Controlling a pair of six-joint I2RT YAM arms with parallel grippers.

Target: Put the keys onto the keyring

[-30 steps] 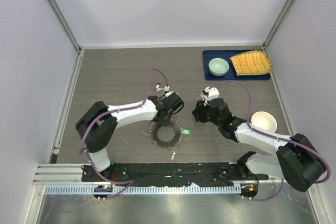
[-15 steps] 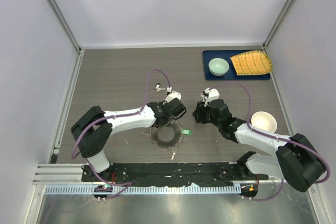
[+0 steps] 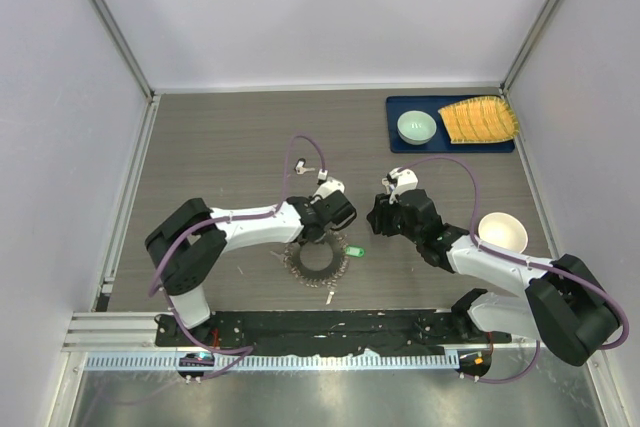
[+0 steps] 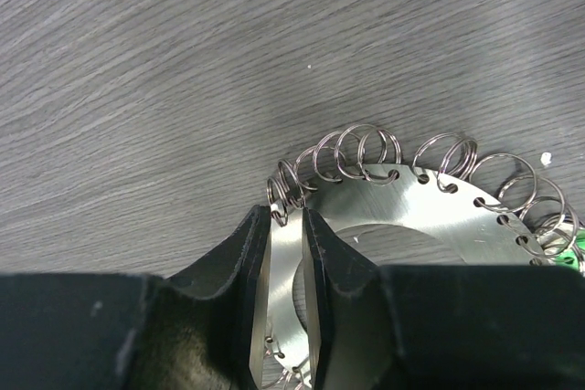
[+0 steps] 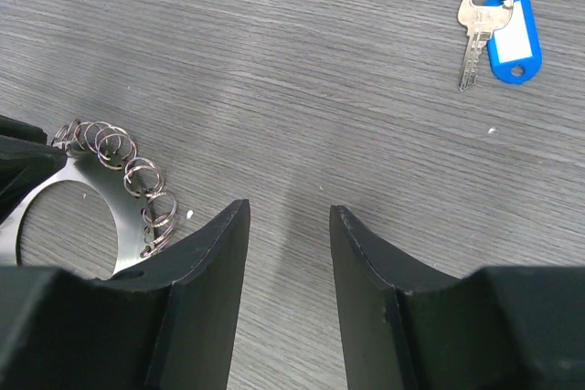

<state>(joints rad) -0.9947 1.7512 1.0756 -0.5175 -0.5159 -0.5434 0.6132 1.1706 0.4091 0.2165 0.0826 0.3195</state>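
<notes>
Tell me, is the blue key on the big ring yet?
Not on. The blue key lies alone on the table, well apart from the keyring.

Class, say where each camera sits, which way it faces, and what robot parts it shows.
Top: above and behind the robot, facing down onto the table; left arm and right arm show.
Left wrist: facing down at the keyring; left gripper part open over its edge.
Right wrist: facing down at the blue key; right gripper open.
Both wrist views share the keyring.

Keyring, green key beside, blue key apart
</notes>
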